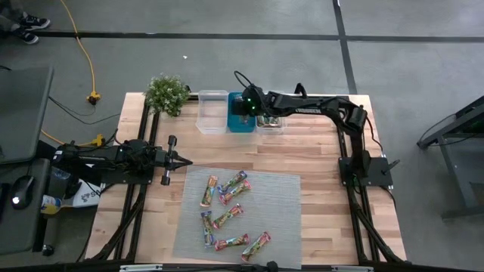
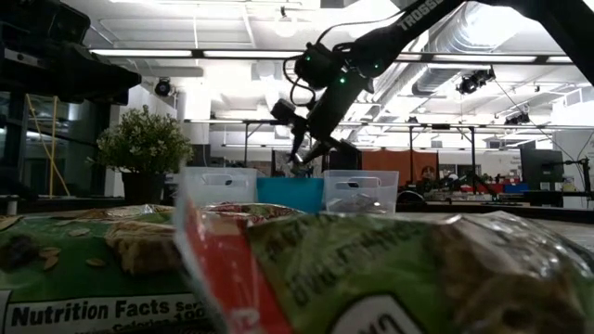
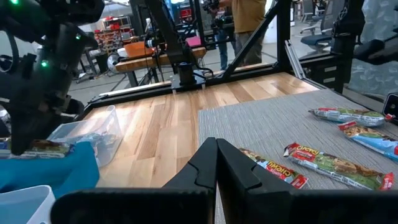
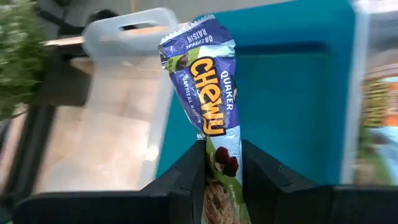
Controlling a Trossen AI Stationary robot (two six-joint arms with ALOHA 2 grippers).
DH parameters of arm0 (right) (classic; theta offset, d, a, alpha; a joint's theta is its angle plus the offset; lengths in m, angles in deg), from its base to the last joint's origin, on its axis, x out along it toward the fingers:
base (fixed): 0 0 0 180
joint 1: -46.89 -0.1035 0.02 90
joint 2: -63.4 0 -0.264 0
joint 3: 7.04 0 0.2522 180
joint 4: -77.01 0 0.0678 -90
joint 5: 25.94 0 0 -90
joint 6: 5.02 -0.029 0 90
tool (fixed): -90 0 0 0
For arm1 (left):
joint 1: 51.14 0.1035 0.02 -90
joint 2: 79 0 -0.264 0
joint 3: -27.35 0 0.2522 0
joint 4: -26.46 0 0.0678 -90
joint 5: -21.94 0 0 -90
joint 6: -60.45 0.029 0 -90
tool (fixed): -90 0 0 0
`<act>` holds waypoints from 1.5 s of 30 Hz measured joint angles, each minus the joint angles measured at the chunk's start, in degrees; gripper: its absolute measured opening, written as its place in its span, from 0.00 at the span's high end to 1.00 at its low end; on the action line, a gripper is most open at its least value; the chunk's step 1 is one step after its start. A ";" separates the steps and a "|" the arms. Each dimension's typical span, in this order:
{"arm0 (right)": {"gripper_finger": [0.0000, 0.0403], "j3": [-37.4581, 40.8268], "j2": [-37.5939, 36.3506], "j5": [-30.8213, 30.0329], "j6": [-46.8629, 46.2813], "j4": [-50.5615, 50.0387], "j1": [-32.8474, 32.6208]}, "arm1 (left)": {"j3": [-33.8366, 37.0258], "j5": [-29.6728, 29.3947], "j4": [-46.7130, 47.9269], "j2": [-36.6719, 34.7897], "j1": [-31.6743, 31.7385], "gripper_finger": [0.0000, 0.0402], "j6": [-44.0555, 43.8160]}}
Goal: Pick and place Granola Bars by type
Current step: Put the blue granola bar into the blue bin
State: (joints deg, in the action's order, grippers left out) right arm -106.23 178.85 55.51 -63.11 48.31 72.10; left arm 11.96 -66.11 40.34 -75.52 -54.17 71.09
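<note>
1. The bar in play is a blue oatmeal-raisin bar (image 4: 208, 106). It stands up between the fingers of the right gripper (image 4: 222, 177), which is clamped on its lower end.
2. Directly beneath that gripper (image 1: 243, 106) is the teal bin (image 1: 240, 123). A clear bin (image 1: 212, 112) sits on one side of it and a second clear bin (image 1: 271, 123) on the other, so I'd judge this bar is about to be dropped in.
3. The second clear bin seems to hold some bars already (how many I can't make out).
4. Well away from the right gripper, seven loose bars (image 1: 227, 217) lie scattered on the grey mat (image 1: 280, 211), waiting to be sorted. By my reckoning the job is perhaps half done.
5. The left gripper (image 1: 184, 161) waits at the mat's far left corner, fingers pressed together on nothing.
</note>
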 joint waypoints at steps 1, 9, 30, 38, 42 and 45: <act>0.81 0.00 -0.04 -0.87 -0.02 -0.89 0.16 | 0.00 0.00 0.00 -0.02 0.00 1.00 -0.02; 0.81 0.00 -0.04 -0.07 0.67 -2.48 1.14 | -0.01 0.00 -0.02 -0.01 0.02 1.00 0.00; 0.60 0.00 -1.34 15.23 18.67 4.85 2.09 | 0.00 -0.02 -0.02 0.00 0.00 1.00 -0.02; 0.60 0.00 -5.73 31.65 37.27 5.95 1.87 | -0.02 0.00 -0.02 0.00 0.02 1.00 0.00; 0.60 0.00 -7.40 38.95 44.12 6.20 -0.04 | -0.02 0.00 -0.02 0.00 0.02 1.00 -0.02; 0.60 0.00 -7.89 40.76 50.54 5.73 -3.20 | -0.02 0.00 -0.02 0.00 0.02 1.00 0.00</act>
State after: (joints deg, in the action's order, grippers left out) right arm -106.23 170.96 96.27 -12.56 54.04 68.90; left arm 11.95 -66.11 40.32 -75.52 -54.15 71.09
